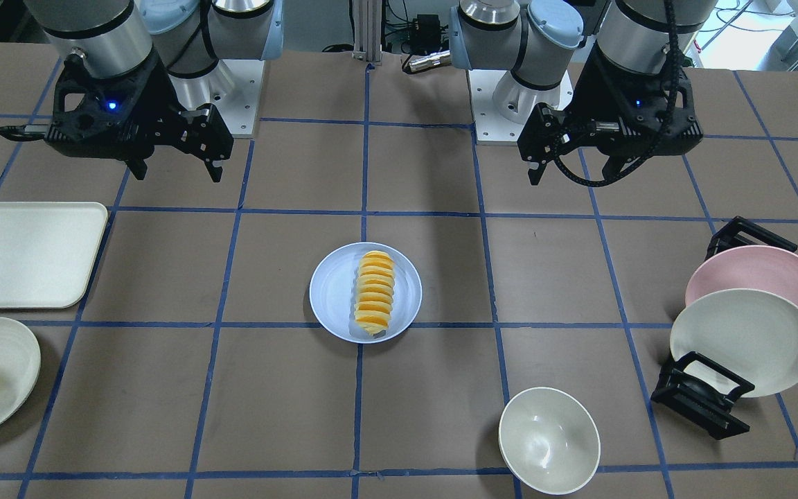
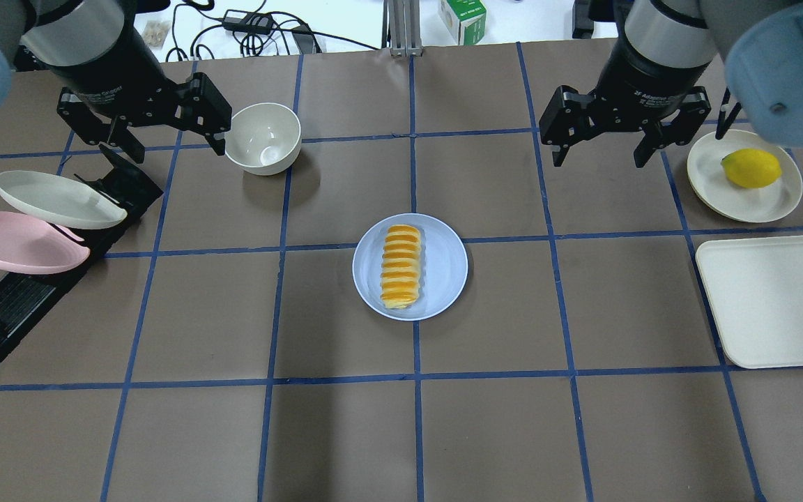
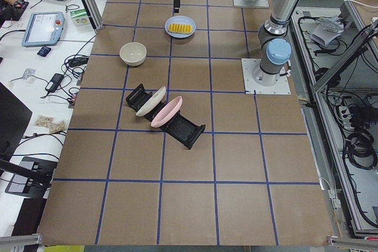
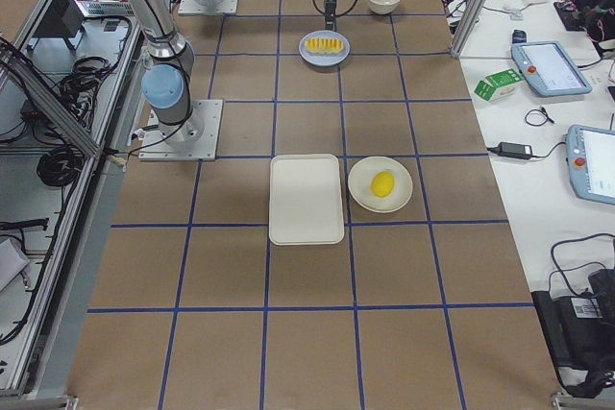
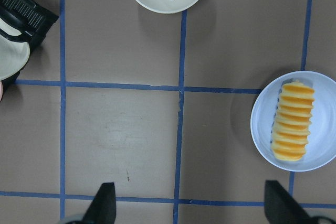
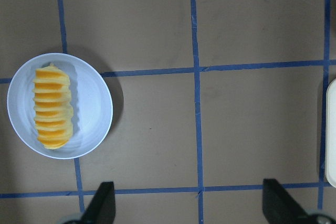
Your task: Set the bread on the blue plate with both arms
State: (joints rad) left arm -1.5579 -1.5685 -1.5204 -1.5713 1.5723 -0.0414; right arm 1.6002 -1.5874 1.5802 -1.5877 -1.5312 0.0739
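The bread [image 2: 401,266], a ridged golden-orange loaf, lies on the blue plate [image 2: 447,268] at the table's middle. Both show in the front view, bread [image 1: 375,292] on plate [image 1: 333,291], in the left wrist view [image 5: 293,128] and in the right wrist view [image 6: 52,107]. My left gripper [image 2: 168,146] hangs open and empty above the table's far left, beside a white bowl [image 2: 263,137]. My right gripper [image 2: 600,155] hangs open and empty above the far right. Both are well clear of the plate.
A black rack [image 2: 32,286] at the left holds a cream plate [image 2: 56,200] and a pink plate [image 2: 14,242]. At the right are a cream plate [image 2: 712,178] with a yellow lemon [image 2: 751,167] and a cream tray [image 2: 778,300].
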